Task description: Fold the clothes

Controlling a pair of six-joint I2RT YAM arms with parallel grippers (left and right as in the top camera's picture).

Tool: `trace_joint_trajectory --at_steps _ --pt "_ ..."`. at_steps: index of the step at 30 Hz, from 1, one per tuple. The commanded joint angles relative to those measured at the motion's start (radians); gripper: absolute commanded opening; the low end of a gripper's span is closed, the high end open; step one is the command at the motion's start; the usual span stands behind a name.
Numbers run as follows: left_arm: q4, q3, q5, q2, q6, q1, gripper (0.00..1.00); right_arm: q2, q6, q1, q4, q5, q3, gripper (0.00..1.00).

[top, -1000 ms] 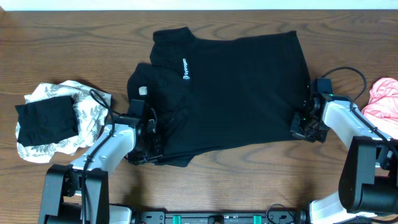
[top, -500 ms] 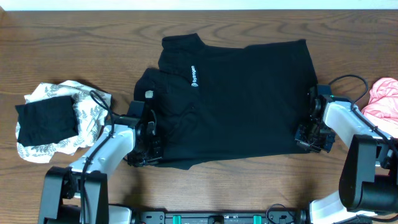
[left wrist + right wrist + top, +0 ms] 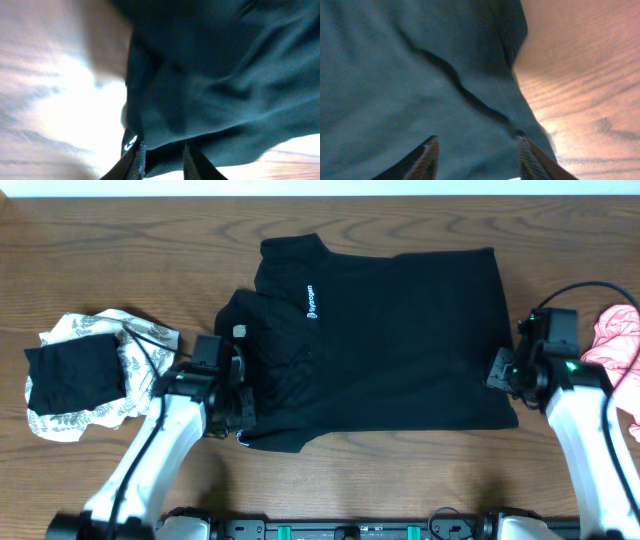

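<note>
The clothes' main piece, a black collared shirt (image 3: pixel 390 350) with small white lettering, lies spread across the middle of the table with its left side folded in. My left gripper (image 3: pixel 238 420) hovers at the shirt's lower-left edge. In the left wrist view this gripper (image 3: pixel 162 160) has its fingers parted, with the black hem (image 3: pixel 165 150) loose between them. My right gripper (image 3: pixel 498 370) is at the shirt's right edge. The right wrist view shows that gripper (image 3: pixel 480 155) wide open above flat black fabric (image 3: pixel 420 75), holding nothing.
A white leaf-print piece (image 3: pixel 130 365) with a black piece (image 3: pixel 70 375) on top lies at the far left. A pink piece (image 3: pixel 615 340) sits at the right edge. Bare wood table (image 3: pixel 400 470) runs along the front, below the shirt.
Both grippers have opened and let go of the shirt. The shirt slid slightly right and flattened. Both arms have lifted, and the right one moved back up along the shirt's edge.
</note>
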Motion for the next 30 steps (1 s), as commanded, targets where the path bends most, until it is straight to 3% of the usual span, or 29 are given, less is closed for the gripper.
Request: trace_joint_trajectory --at_steps 1,9,14,21,26,30 --pt "0.021 0.037 -0.014 -0.072 0.002 0.005 0.30 -0.041 -0.011 -0.010 0.007 -0.021 0.002 0.53" --pt "0.197 0.037 0.053 -0.101 0.052 -0.002 0.33 0.074 -0.006 -0.010 0.155 -0.063 0.002 0.55" --pt "0.502 0.037 0.061 -0.017 0.066 -0.040 0.30 0.235 0.006 -0.010 0.393 -0.157 0.002 0.40" --pt "0.868 0.037 0.068 0.271 0.066 -0.072 0.24 0.429 0.119 -0.010 0.534 -0.195 0.002 0.14" --pt "1.010 0.058 0.066 0.449 0.066 -0.072 0.21 0.499 0.114 -0.010 0.568 -0.225 0.002 0.11" --pt "1.026 0.091 0.039 0.558 0.066 -0.066 0.19 0.521 0.110 -0.010 0.547 -0.171 0.002 0.09"
